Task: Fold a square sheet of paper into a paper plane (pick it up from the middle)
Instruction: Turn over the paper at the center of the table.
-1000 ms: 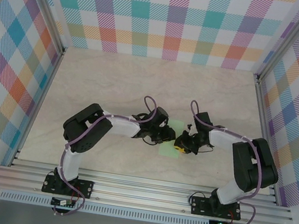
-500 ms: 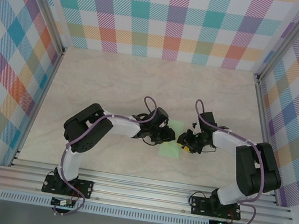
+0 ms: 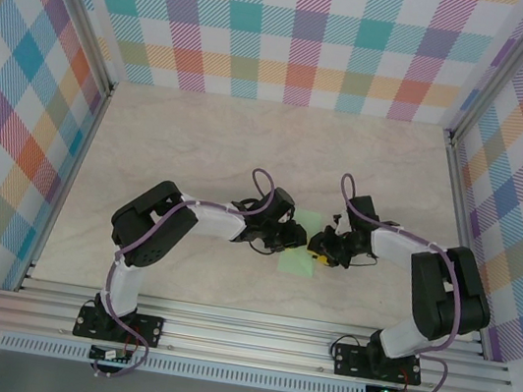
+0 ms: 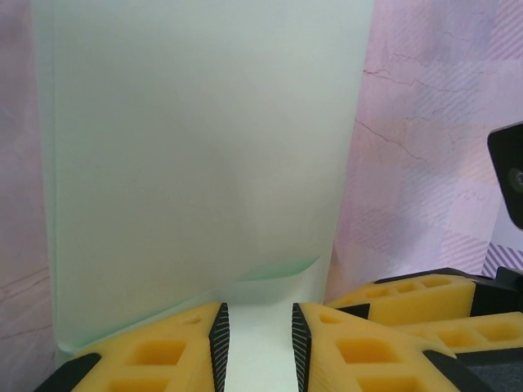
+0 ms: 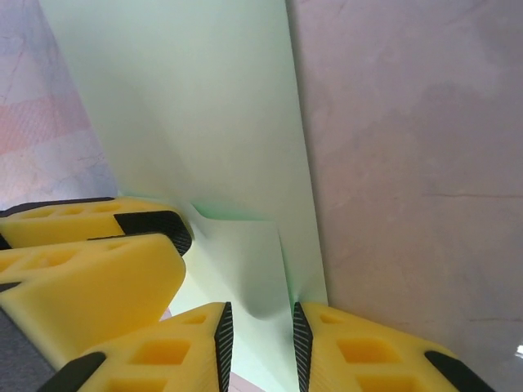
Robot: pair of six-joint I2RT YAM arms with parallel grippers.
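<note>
The sheet of paper [image 3: 297,263] lies on the surface [image 3: 190,145] between the arms, apparently folded once into a long strip, one corner curling up. The left tool [image 4: 257,347] and right tool [image 5: 260,347] stand narrowly apart at its edge, clamping nothing. Nose and wing folds seem still to do.

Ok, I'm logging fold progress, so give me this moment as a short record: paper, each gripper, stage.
paper: square sheet of paper, pale green, lying on the table
left gripper: jaws slightly apart, tips at the sheet's edge
right gripper: jaws slightly apart, a small curled flap just ahead of them
spacing: grippers close together, facing across the sheet
stage: no plane shape yet
</note>
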